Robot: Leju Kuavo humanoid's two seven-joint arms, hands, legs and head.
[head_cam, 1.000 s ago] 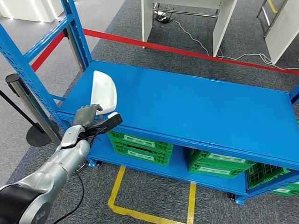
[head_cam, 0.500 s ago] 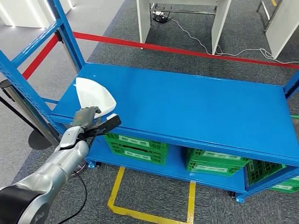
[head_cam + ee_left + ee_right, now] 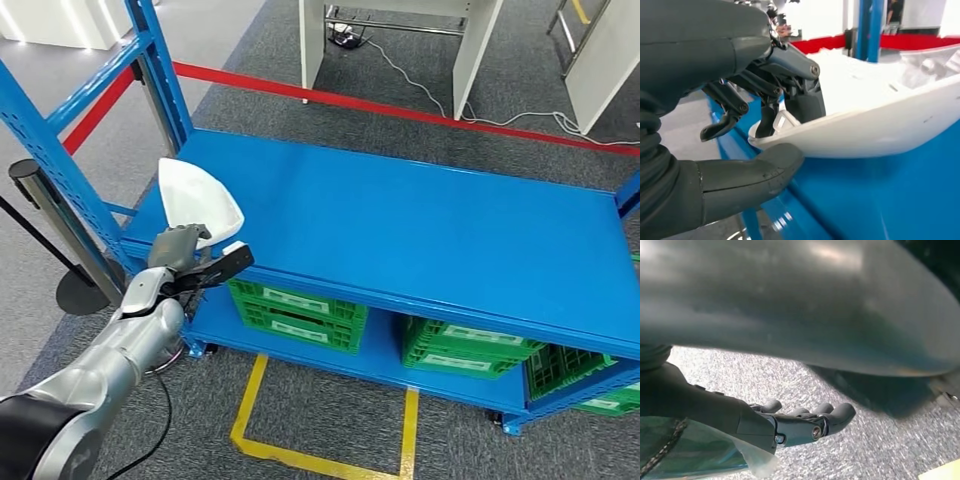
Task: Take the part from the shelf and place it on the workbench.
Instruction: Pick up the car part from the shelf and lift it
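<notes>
You see a silver left arm (image 3: pixel 113 355) with a black cable, a dark grey left hand (image 3: pixel 177 250), and a dark grey right hand (image 3: pixel 791 425).

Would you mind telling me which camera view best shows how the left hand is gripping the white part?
The left wrist view: the left hand pinches the white part's edge, thumb below, fingers above. The head view shows the whole part over the blue shelf, but not the contact. The right wrist view shows carpet.

The left hand (image 3: pixel 764 125) pinches the white part's (image 3: pixel 881 120) rim, thumb beneath, over the blue shelf (image 3: pixel 904 200).
</notes>
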